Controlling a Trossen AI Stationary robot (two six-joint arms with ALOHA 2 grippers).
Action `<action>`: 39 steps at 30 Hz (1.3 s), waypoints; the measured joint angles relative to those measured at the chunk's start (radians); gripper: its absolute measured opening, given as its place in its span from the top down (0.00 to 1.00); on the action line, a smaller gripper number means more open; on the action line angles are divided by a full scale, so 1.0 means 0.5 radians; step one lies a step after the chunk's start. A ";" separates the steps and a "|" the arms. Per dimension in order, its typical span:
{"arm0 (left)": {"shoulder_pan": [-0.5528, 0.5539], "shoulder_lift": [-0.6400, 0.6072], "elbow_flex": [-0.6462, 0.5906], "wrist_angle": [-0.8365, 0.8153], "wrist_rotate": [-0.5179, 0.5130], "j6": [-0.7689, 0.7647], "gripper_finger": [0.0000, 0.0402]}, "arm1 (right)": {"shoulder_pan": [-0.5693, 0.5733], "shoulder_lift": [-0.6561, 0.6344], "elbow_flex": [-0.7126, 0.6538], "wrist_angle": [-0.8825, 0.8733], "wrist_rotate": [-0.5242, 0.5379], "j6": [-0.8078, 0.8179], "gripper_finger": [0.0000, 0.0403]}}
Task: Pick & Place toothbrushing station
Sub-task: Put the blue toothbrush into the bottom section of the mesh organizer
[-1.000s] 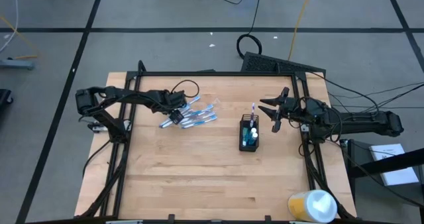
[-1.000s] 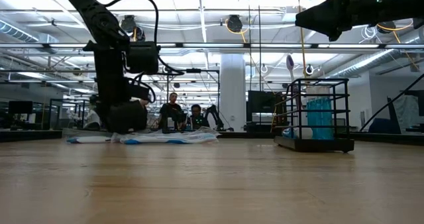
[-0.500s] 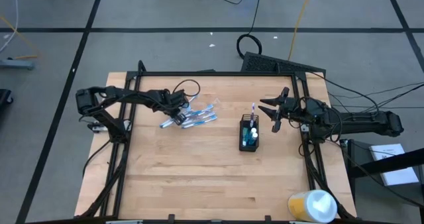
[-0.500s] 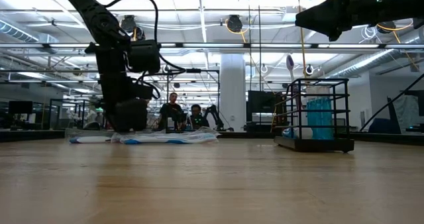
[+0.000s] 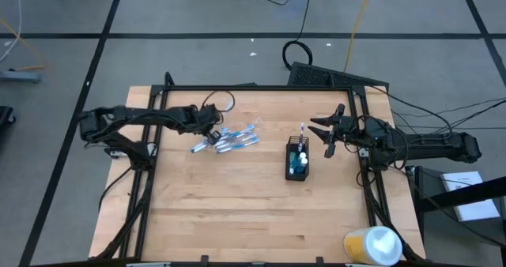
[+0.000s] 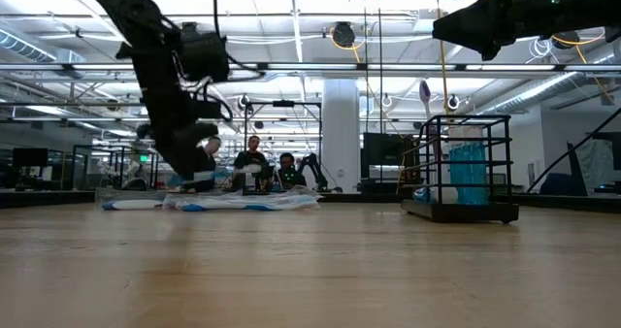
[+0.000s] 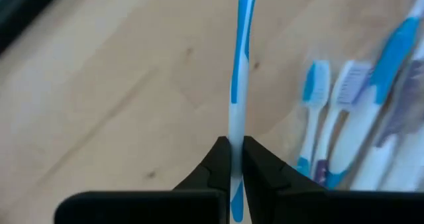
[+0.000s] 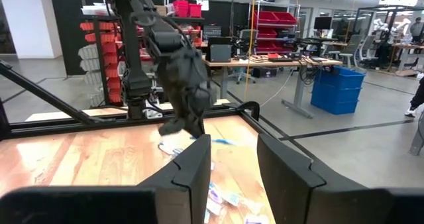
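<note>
Left tool (image 7: 230, 159) clamps one toothbrush (image 7: 240, 71); beside it, several more lie piled. Right tool (image 5: 326, 131), fingers apart, hovers by one cup (image 5: 296, 162).

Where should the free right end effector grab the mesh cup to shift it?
Judging by its pose, take the mesh cup by its bare upper rim, coming from above. It stands upright, and a toothbrush sticks up at the far end. The right end effector hovers beside it, open.
</note>
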 joint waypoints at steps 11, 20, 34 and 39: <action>-0.180 -0.500 -0.045 0.744 0.203 0.469 0.96 | 0.000 0.052 0.000 0.086 0.002 0.008 0.72; -0.290 -0.518 -0.269 1.745 0.687 0.626 0.96 | 0.001 0.382 0.000 0.379 0.000 -0.036 0.72; -0.314 -0.515 -0.604 2.581 0.982 0.485 0.96 | 0.002 0.499 0.000 0.578 -0.005 -0.046 0.72; -0.354 -0.476 -0.619 2.665 0.980 0.450 0.96 | 0.002 0.563 0.000 0.686 -0.033 -0.030 0.72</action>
